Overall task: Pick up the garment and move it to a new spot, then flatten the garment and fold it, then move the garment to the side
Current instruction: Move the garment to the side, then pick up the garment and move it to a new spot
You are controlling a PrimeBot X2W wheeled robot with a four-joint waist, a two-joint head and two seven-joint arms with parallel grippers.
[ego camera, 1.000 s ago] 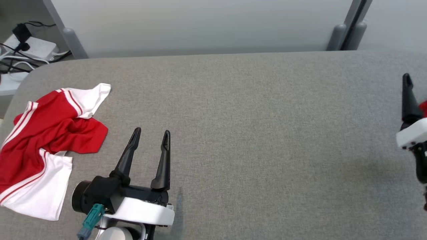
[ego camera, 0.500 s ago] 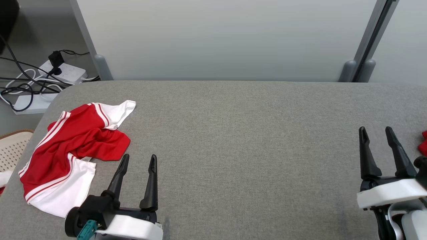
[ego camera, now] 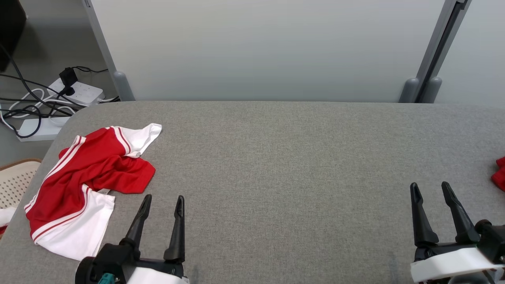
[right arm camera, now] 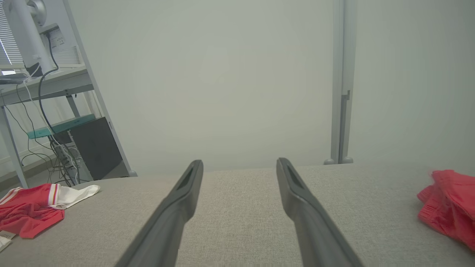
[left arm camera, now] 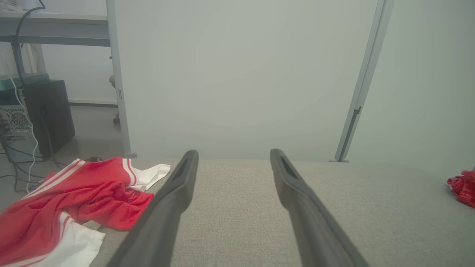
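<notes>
- Garment: red and white, crumpled on the grey table at its left end, near the far-left corner; nothing touches it.
- Vs 1 s ago: head cam has swung, so the whole pic shifts. Garment's folds look the same.
- Left gripper: fingers spread wide, empty, just right of the garment. Its tips now sit nearer the robot than the red flap's edge; 1 s ago they reached past it.
- Right gripper: wide open, empty, both fingers in head view at lower right; 1 s ago just 1 finger showed at the right edge.
- Red cloth: 2nd item at the table's right edge, apart from the right gripper.
- Wrist views: both grippers hang above bare table.
</notes>
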